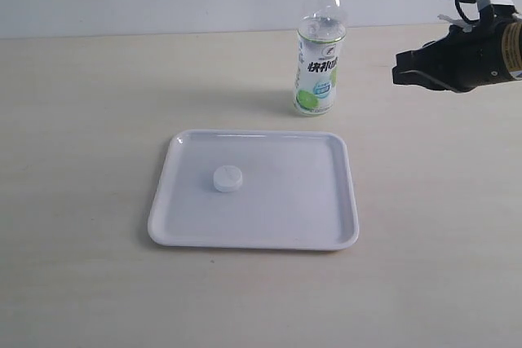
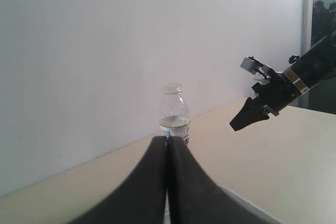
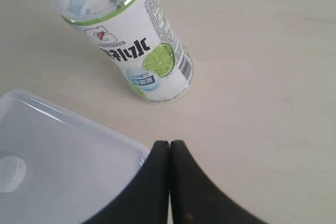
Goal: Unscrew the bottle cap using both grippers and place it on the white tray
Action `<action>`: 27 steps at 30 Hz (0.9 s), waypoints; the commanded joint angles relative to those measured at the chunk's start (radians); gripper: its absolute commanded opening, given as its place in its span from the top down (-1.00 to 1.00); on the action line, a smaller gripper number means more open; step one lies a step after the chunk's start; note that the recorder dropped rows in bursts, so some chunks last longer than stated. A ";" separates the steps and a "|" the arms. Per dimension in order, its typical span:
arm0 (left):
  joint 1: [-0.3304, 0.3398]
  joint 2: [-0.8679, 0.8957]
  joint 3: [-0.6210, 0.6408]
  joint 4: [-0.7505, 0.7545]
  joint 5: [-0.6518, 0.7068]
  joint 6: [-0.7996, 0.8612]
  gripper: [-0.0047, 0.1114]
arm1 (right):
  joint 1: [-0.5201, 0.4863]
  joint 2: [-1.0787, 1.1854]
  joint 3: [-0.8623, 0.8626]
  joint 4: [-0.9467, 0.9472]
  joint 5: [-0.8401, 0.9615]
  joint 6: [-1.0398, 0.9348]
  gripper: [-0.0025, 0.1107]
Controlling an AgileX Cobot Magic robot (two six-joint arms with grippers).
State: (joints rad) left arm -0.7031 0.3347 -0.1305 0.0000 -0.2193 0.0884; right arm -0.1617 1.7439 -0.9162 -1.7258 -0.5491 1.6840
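Beige tabletop (image 1: 73,120), plain white wall: bottle cap (image 1: 228,178) lies on the white tray (image 1: 298,205), and the bottle (image 1: 319,63) stands uncapped just behind it. Right gripper (image 1: 408,69) hangs right of the bottle, jaws pressed together, empty. Left gripper (image 2: 167,144) is outside the exterior view; its wrist view shows it closed on nothing, hiding the bottle's base.

The bottle cap (image 1: 228,178) lies on the white tray (image 1: 302,205); the bottle (image 1: 318,71) stands open beyond.
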 commanded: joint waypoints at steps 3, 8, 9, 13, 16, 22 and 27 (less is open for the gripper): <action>-0.006 -0.008 0.005 0.000 0.090 0.069 0.89 | -0.002 -0.011 0.004 0.004 0.001 0.002 0.96; -0.006 -0.008 0.005 0.000 0.195 0.069 0.89 | -0.002 -0.011 0.004 0.004 0.001 0.002 0.96; -0.006 -0.008 0.005 0.000 0.198 0.069 0.89 | -0.002 -0.011 0.004 0.004 0.001 0.002 0.96; -0.006 -0.013 0.011 0.000 0.198 0.069 0.89 | -0.002 -0.011 0.004 0.004 0.001 0.002 0.96; 0.059 -0.013 0.044 0.000 0.177 0.065 0.89 | -0.002 -0.011 0.004 0.004 -0.003 0.002 0.96; 0.352 -0.038 0.130 -0.011 0.135 0.013 0.89 | -0.002 -0.011 0.004 0.006 -0.002 0.002 0.96; 0.552 -0.123 0.130 -0.011 0.115 -0.153 0.89 | -0.002 -0.011 0.004 0.006 -0.002 0.002 0.96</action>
State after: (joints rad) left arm -0.2346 0.2560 -0.0028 0.0000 -0.0799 0.0275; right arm -0.1617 1.7439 -0.9162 -1.7240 -0.5491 1.6867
